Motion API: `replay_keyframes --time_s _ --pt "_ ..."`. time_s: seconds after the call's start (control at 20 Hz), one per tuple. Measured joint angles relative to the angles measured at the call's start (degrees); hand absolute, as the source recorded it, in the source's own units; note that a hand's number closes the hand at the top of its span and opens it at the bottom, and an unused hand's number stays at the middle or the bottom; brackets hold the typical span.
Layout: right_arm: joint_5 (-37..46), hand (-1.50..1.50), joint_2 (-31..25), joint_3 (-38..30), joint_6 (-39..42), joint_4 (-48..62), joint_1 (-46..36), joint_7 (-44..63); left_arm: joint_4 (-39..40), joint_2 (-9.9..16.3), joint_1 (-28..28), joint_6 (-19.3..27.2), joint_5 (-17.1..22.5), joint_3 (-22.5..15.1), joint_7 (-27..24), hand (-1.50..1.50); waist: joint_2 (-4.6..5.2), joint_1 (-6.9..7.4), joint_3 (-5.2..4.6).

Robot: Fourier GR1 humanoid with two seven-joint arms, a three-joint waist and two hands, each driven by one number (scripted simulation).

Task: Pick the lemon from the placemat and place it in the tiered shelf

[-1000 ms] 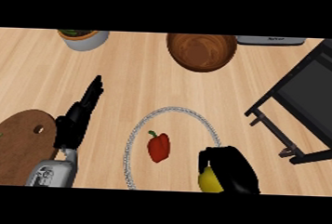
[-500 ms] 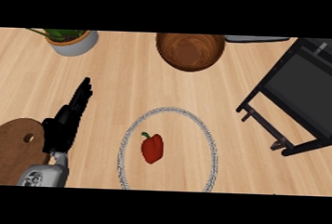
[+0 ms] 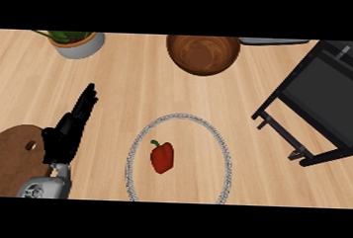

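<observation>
Hands: the left hand (image 3: 65, 137) lies left of the placemat (image 3: 181, 116), fingers straight and pointing up the counter, holding nothing. The right hand is out of view, so its state cannot be told.
Change: a second ago the right hand showed at the lower edge, just right of the placemat, curled round something yellow. Half a second ago both had gone, and they are still gone.
Meaning: the yellow thing was probably the lemon, already lifted. If so, the pick is done and the carry to the shelf (image 3: 319, 101) remains.
Lemon: not visible anywhere now. It is not on the placemat and not in the shelf.
Lemon axis: cannot be told, nor which way it points.
Placemat: it holds only a red pepper (image 3: 162, 157), left of centre, stem towards the far rim.
Shelf: right of the placemat, well apart from it. No lemon shows in the part that is in view.
Beyond: a bowl (image 3: 203, 53) sits above the placemat.
</observation>
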Motion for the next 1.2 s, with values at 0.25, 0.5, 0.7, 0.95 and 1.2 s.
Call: replay_keyframes --time_s 0.25,0.5,0.7,0.95,1.2 --pt "-13.1 1.50 0.1 -17.4 1.4 -2.6 3.7 -1.8 0.5 -0.5 -0.7 0.1 -0.5 -0.7 0.1 0.00 0.21 0.94 -0.09" --pt "-23.4 1.50 1.3 -33.4 4.0 -0.9 4.4 -1.8 0.5 -0.9 -1.1 -0.3 -0.7 -1.5 -0.1 0.00 0.34 1.94 -0.16" --pt "-33.0 1.50 -0.9 -44.7 6.3 2.5 1.1 1.9 1.0 -1.2 -1.9 -0.4 -1.0 -2.0 0.0 0.00 0.56 3.07 -0.17" --pt "-44.8 1.50 -5.4 -54.3 8.9 6.1 -4.0 10.3 1.5 -1.5 -2.3 -0.8 -1.0 -2.2 -0.4 0.00 0.72 4.03 -0.17" --pt "-50.7 1.50 -11.8 -58.8 7.2 10.0 -10.9 19.8 1.6 -1.0 -2.8 -1.8 -0.7 -2.1 -0.5 0.00 0.86 4.80 -0.15"
